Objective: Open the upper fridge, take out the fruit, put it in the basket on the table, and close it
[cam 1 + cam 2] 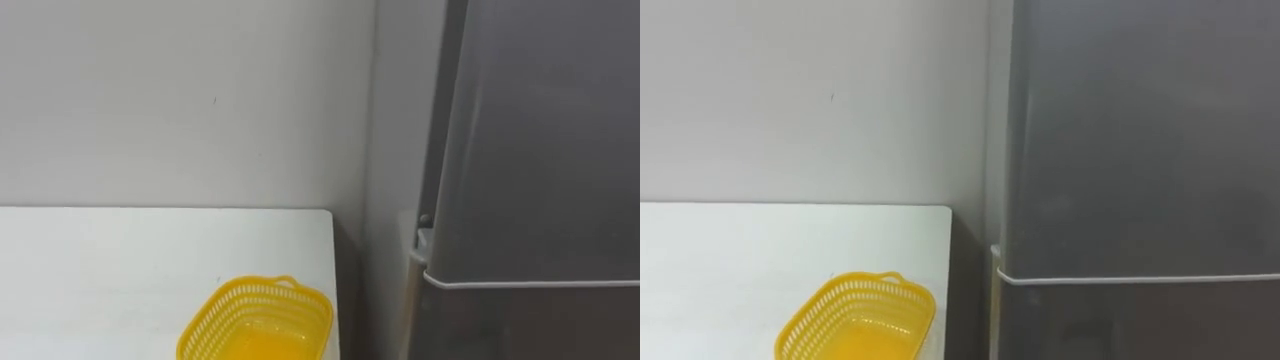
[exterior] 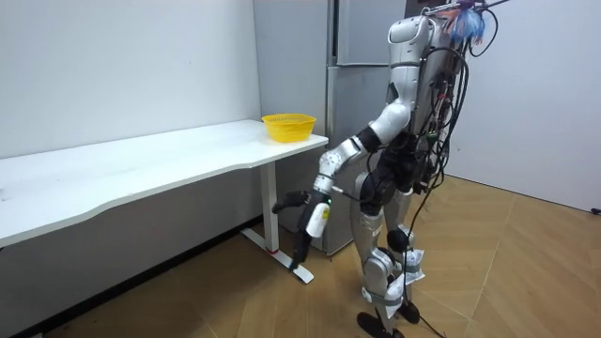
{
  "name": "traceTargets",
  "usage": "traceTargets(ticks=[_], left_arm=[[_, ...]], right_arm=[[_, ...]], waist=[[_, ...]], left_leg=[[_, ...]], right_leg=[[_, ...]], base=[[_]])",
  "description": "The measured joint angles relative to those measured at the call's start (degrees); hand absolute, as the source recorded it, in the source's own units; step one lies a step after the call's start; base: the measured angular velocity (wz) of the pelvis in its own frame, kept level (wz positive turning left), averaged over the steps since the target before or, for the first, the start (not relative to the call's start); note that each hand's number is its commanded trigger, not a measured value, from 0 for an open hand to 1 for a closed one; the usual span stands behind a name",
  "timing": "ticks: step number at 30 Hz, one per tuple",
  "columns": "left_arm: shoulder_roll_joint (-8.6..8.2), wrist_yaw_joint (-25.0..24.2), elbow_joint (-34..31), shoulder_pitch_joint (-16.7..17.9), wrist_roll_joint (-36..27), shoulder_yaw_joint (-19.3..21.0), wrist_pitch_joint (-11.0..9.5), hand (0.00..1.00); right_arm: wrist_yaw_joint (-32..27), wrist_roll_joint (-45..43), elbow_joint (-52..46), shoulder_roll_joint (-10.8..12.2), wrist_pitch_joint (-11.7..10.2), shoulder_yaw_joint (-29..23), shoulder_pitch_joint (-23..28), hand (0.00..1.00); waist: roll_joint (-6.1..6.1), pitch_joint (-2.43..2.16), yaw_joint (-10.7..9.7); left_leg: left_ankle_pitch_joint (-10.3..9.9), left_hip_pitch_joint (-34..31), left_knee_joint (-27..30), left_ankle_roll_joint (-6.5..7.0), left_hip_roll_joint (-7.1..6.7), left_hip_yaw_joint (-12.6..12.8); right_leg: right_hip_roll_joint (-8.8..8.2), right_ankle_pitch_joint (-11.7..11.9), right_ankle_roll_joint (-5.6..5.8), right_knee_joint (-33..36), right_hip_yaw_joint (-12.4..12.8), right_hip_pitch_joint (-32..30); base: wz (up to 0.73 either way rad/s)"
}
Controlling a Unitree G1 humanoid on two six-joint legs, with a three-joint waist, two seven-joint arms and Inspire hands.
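The grey fridge (image 1: 540, 150) stands on the right, right beside the table's end. Its upper door is shut, and a pale seam near the bottom of the eye views divides it from the lower door. In the room view I stand upright in front of the fridge (image 2: 362, 56), facing it. My left arm is bent and reaches down toward the room view's left, so my left hand (image 2: 301, 242) hangs low by the table leg.
A white table (image 1: 120, 270) runs along the grey wall to my left. A yellow mesh basket (image 1: 258, 322) sits empty near the table's right end, close to the fridge. A narrow gap separates table and fridge. Wooden floor lies behind me.
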Motion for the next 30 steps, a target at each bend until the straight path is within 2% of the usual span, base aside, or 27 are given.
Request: traceTargets(ticks=[2, 5, 7, 9, 10, 12, 16, 19, 21, 22, 25, 28, 30], left_arm=[[0.16, 3.5, -3.7, -0.3, 1.2, 0.9, -0.9, 0.00], [0.18, 9.1, -11.5, -0.9, 9.4, 0.8, -1.8, 0.00], [0.45, 11.2, -14.3, -1.5, 15.5, 0.7, -2.9, 0.00], [0.51, 14.3, -21.7, -1.7, 21.2, 0.6, -3.0, 0.00], [0.54, 14.7, -23.7, -1.8, 23.3, 0.6, -3.0, 0.00], [0.80, 14.8, -29.6, -1.8, 32.1, 0.6, -3.2, 0.00], [1.09, 14.2, -36.9, -2.2, 37.9, -0.6, -3.3, 0.00], [1.12, 11.6, -43.7, -2.2, 38.7, -3.0, -3.2, 0.00], [1.17, 9.1, -47.4, -2.4, 38.7, -4.9, -3.2, 0.00], [1.19, 8.3, -48.3, -2.6, 38.7, -5.5, -3.1, 0.00], [1.23, 3.3, -52.3, -3.3, 38.8, -8.9, -2.7, 0.00], [1.30, -1.9, -55.0, -4.0, 42.7, -11.7, -2.3, 0.00], [1.43, -6.3, -57.1, -5.9, 43.2, -13.9, -2.2, 0.00]], right_arm=[[0.0, -0.3, -1.1, 0.0, -0.1, 0.0, 0.5, 0.00], [0.0, -0.3, -0.9, 0.3, -0.1, 0.4, 0.6, 0.00], [0.0, -0.3, -0.9, 0.3, -0.1, 1.2, 1.1, 0.00], [0.3, -0.3, -1.1, 0.4, -0.1, 1.3, 1.3, 0.00], [0.4, -0.3, -1.1, 0.3, 0.0, 1.3, 1.3, 0.00], [0.7, -0.3, -1.1, 0.5, 0.0, 1.2, 2.0, 0.00], [1.8, -0.1, -0.9, 1.3, 0.2, 1.5, 1.7, 0.00], [2.6, 1.3, -0.1, 1.4, 0.0, 3.5, 1.7, 0.00], [2.9, 2.4, 0.0, 1.5, 0.0, 3.5, 1.4, 0.00], [3.1, 2.5, 0.0, 1.5, 0.0, 3.5, 1.3, 0.00], [3.3, 2.8, 0.6, 1.7, 0.0, 3.5, 1.1, 0.00], [4.7, 2.8, 1.6, 1.9, 0.0, 3.5, 0.6, 0.00], [5.5, 3.1, 2.7, 1.9, 0.0, 3.6, 0.0, 0.00]], waist=[[0.19, -0.12, -0.1], [0.10, -0.10, -0.3], [0.21, -0.14, -0.4], [0.16, -0.19, -0.6], [0.15, -0.18, -0.6], [0.15, -0.15, -0.7], [0.22, -0.12, -1.0], [0.01, 0.03, -1.2], [-0.01, 0.05, -2.5], [-0.26, 0.22, -2.7], [-0.12, 0.51, -3.8], [0.11, 0.61, -4.4], [0.34, 0.81, -5.2]], left_leg=[[0.0, 0.0, 0.1, 0.00, 0.01, 0.1], [0.0, 0.0, 0.2, 0.01, -0.01, 0.2], [0.0, 0.0, 0.2, 0.01, -0.02, 0.2], [0.0, 0.1, 0.2, 0.02, -0.02, 0.1], [0.0, 0.2, 0.2, 0.02, 0.00, 0.1], [0.0, 0.4, 0.3, 0.03, -0.02, 0.1], [0.0, -0.1, 0.5, 0.04, -0.03, 0.1], [0.0, -0.1, 0.6, 0.04, -0.09, -0.3], [0.0, -0.4, 0.9, 0.05, -0.22, -1.2], [0.0, -0.6, 1.1, 0.05, -0.22, -1.3], [0.0, -1.2, 1.5, 0.05, -0.23, -1.8], [0.0, -1.3, 1.5, 0.04, 0.00, -1.7], [0.0, -1.9, 1.7, 0.03, -0.02, -1.7]], right_leg=[[-0.02, 0.0, 0.01, 0.0, 0.1, 0.0], [-0.05, 0.0, 0.01, 0.1, 0.2, -0.1], [-0.03, 0.0, 0.01, 0.1, 0.3, -0.1], [-0.02, 0.0, 0.00, 0.1, 0.2, 0.0], [-0.01, 0.1, 0.01, 0.0, 0.2, 0.1], [-0.05, 0.2, 0.02, 0.2, 0.2, 0.4], [-0.12, 0.2, 0.02, 0.1, 0.0, 0.3], [-0.13, 0.2, 0.03, 0.2, -0.1, 0.4], [-0.14, 0.2, 0.09, 0.0, -0.5, 0.6], [-0.15, 0.2, 0.09, 0.0, -0.6, 0.5], [-0.10, 0.2, 0.06, -0.2, -0.9, 0.4], [0.21, 0.7, -0.10, -1.1, -0.7, 0.5], [0.11, 0.7, -0.07, -1.1, -1.0, 0.2]], base=[[-0.05], [0.00], [0.00], [0.00], [0.00], [0.00], [0.01], [0.04], [0.15], [0.12], [0.08], [-0.03], [0.04]])
